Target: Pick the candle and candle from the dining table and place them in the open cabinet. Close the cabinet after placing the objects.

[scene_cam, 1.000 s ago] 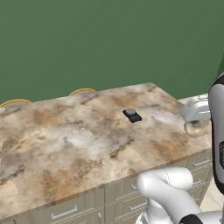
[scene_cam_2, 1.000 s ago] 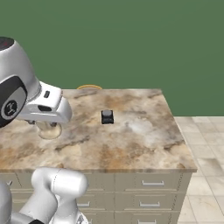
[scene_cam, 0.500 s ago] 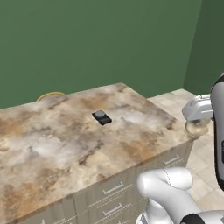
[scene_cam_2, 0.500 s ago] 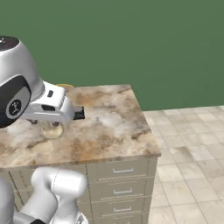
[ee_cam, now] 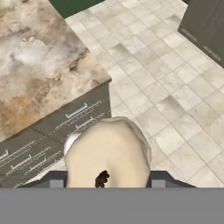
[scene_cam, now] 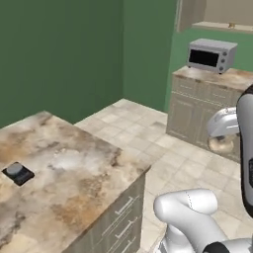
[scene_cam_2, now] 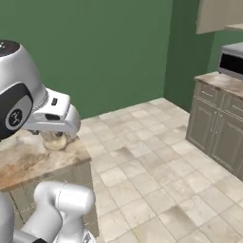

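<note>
Candle (ee_cam: 108,153), pale cream, clamped between fingers (ee_cam: 105,178), partly closed on it, carried beyond counter (scene_cam: 74,178) corner over tiled floor (scene_cam_2: 156,175). Black item (scene_cam: 18,172) left on counter. Microwave (scene_cam: 211,54) on far cabinet base; wall cabinet (scene_cam: 217,12) open above. Floor between unobstructed.

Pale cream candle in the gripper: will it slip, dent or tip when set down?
The pale cream candle looks smooth and waxy, so it may slip or dent under a hard squeeze. Its broad, squat body suggests it will probably stand without tipping.
</note>
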Tool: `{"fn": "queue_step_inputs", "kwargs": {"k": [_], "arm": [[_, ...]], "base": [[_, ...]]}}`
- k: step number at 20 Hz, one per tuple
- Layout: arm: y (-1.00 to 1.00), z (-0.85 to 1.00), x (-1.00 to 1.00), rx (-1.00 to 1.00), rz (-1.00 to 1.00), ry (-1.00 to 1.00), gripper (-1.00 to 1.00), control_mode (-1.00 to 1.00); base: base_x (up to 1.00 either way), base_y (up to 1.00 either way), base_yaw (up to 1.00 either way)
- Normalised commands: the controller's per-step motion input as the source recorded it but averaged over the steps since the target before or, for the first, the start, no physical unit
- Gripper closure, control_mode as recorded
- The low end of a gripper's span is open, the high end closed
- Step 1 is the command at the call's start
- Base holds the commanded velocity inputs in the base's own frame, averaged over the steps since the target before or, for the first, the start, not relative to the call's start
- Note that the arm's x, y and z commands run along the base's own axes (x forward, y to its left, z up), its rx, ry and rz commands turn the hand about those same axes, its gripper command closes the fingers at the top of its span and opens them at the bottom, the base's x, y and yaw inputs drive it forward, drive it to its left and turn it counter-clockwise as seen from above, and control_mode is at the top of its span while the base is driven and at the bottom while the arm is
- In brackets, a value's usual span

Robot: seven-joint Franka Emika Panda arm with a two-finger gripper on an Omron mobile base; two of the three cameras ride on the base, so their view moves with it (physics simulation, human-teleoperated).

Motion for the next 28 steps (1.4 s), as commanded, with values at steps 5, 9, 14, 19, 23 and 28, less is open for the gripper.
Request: {"fn": "queue_step_inputs", "kwargs": {"k": [5,9,14,19,23,28], "arm": [[0.0,0.0,0.0,0.0,0.0,0.0,1.0,1.0],[0.0,0.0,0.0,0.0,0.0,0.0,1.0,1.0],[0.0,0.0,0.0,0.0,0.0,0.0,1.0,1.0],[0.0,0.0,0.0,0.0,0.0,0.0,1.0,1.0],[0.0,0.0,0.0,0.0,0.0,0.0,1.0,1.0],[0.0,0.0,0.0,0.0,0.0,0.0,1.0,1.0]], "base": [[0.57,-1.0,-0.43],[1.0,-0.42,-0.24],[1.0,-0.02,-0.27],[1.0,0.0,-0.28],[1.0,0.0,-0.32],[1.0,0.0,-0.34]]}}
